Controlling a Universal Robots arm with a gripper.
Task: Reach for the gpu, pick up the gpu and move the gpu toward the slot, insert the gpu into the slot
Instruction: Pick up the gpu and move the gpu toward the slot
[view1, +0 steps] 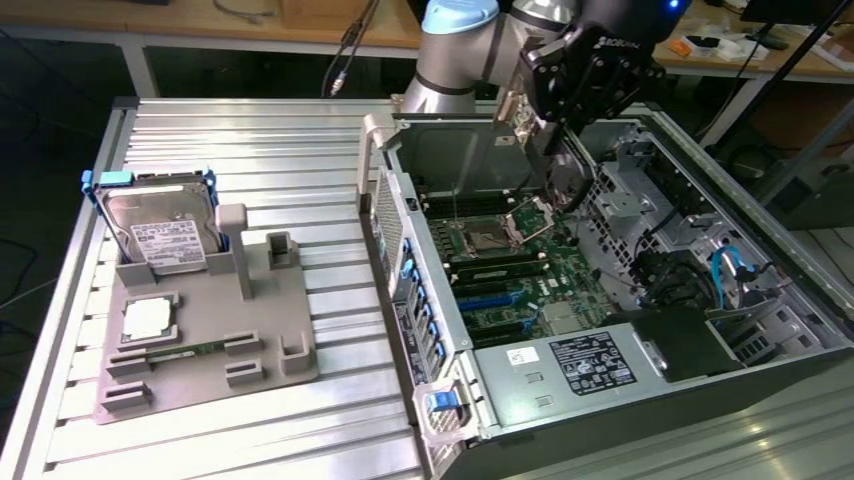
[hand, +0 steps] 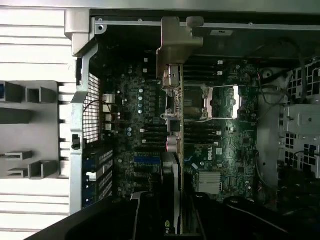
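My gripper (view1: 562, 128) hangs over the open computer case (view1: 400, 230) and is shut on the gpu (view1: 570, 178), a thin dark card held on edge with its silvery bracket (view1: 511, 115) toward the case's back wall. In the wrist view the gpu (hand: 176, 125) runs edge-on across the motherboard, its bracket (hand: 175, 42) at the far end, with the gripper (hand: 175, 217) clamped on the near end. The card is above the board, over the CPU socket area. The blue slot (view1: 487, 300) lies lower on the board, also visible as the blue slot (hand: 147, 160) beside the card's line.
A grey fixture (view1: 200, 340) on the ribbed table holds a hard drive (view1: 160, 240), a square chip (view1: 147, 318) and a memory stick (view1: 187, 350). Inside the case are the CPU socket (view1: 507, 232), memory sockets (view1: 514, 268), power supply (view1: 587, 365) and blue cables (view1: 731, 270).
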